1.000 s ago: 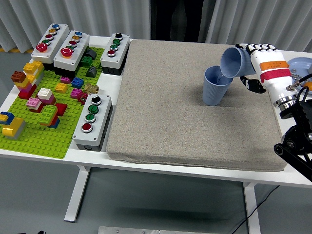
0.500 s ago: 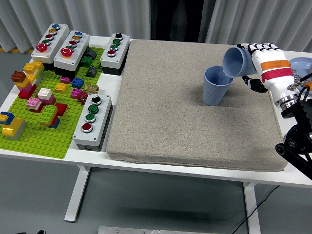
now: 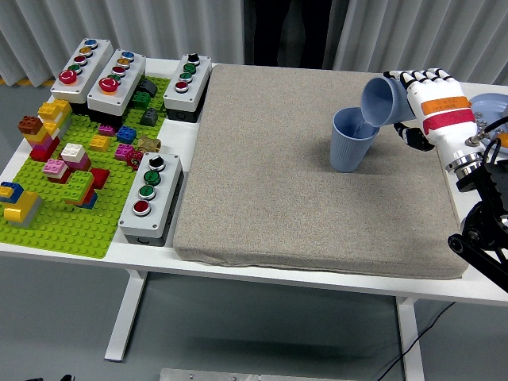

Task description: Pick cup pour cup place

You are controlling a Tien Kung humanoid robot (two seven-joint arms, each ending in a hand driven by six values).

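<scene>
Barely anything has moved since a second ago: the tipped cup (image 3: 382, 101) sits a hair left of where it was half a second back and about where it was a second back, tilt unchanged. So you're holding the pour, not advancing it.

Right hand (image 3: 425, 107) is wrapped around the tipped cup, fingers curled over its far side, mouth angled down-left over the upright cup (image 3: 352, 140). The lip of the tipped one overlaps the upright one's rim in this view (touching or just above, can't tell from here). The upright cup stands on the grey mat (image 3: 262, 182), right of centre.

My read: pour stage, near its end or dwelling. I can't see any contents, so can't confirm transfer. The next step would be to right the cup and set it down on the mat; watch that you don't clip the upright cup as you swing back.

Left hand is not in view.

Writing: none readable. The orange band on the right wrist is too small to make out. The button boxes (image 3: 151, 197) and the brick baseplate (image 3: 67, 222) at left show no legible labels.
</scene>
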